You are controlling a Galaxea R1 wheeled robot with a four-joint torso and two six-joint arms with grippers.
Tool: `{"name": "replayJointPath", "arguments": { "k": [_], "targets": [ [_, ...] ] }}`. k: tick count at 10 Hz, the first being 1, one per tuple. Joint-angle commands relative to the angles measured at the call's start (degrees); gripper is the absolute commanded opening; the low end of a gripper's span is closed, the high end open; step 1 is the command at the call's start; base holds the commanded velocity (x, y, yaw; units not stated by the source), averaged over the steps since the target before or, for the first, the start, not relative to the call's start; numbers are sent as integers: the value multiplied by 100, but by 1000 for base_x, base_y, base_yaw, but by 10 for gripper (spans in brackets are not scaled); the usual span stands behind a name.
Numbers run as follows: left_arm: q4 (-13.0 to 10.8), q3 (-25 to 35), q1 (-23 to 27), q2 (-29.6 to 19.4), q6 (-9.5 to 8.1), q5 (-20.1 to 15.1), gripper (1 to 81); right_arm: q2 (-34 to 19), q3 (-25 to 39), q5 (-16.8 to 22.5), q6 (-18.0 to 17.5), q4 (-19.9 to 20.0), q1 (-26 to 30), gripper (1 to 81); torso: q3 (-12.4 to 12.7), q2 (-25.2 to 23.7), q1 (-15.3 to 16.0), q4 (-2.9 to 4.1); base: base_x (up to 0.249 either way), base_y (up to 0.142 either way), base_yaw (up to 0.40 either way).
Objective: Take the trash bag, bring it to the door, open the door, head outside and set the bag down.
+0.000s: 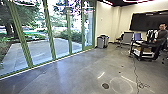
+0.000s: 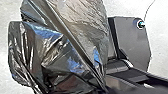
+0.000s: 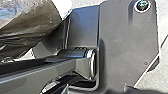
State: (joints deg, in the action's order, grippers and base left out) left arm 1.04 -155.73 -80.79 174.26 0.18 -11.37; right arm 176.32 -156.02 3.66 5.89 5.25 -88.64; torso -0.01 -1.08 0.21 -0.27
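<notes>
The head view looks forward and down from high on the robot, across the floor [image 1: 75, 70] to the green-framed glass wall [image 1: 50, 32], well apart from it. The left wrist view looks down, close on the trash bag [image 2: 57, 47]; the right looks down, close on the robot's dark plate [image 2: 132, 42]. Both wrist views share bag, plate and floor.

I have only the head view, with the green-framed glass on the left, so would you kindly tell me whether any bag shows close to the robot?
Observer: Yes, the left wrist view has a dark, glossy plastic bag large in it, creased and with blue glints.
Operator: Thank you; does the right wrist camera catch any plastic as well?
Observer: It does: creased, shiny plastic shows there too, near the robot's own dark plate.
</notes>
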Motion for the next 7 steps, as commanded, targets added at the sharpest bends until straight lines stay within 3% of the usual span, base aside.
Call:
{"name": "replayJointPath", "arguments": {
  "k": [1,7],
  "targets": [
    [-16,8,392,-14,34,-348,10,28,11,355,26,-33,272,811,0,0,0,0,134,0,0],
    [-16,8,383,-14,34,-339,10,19,2,355,26,-33,315,811,0,0,2,0,136,0,0]
  ]
}}
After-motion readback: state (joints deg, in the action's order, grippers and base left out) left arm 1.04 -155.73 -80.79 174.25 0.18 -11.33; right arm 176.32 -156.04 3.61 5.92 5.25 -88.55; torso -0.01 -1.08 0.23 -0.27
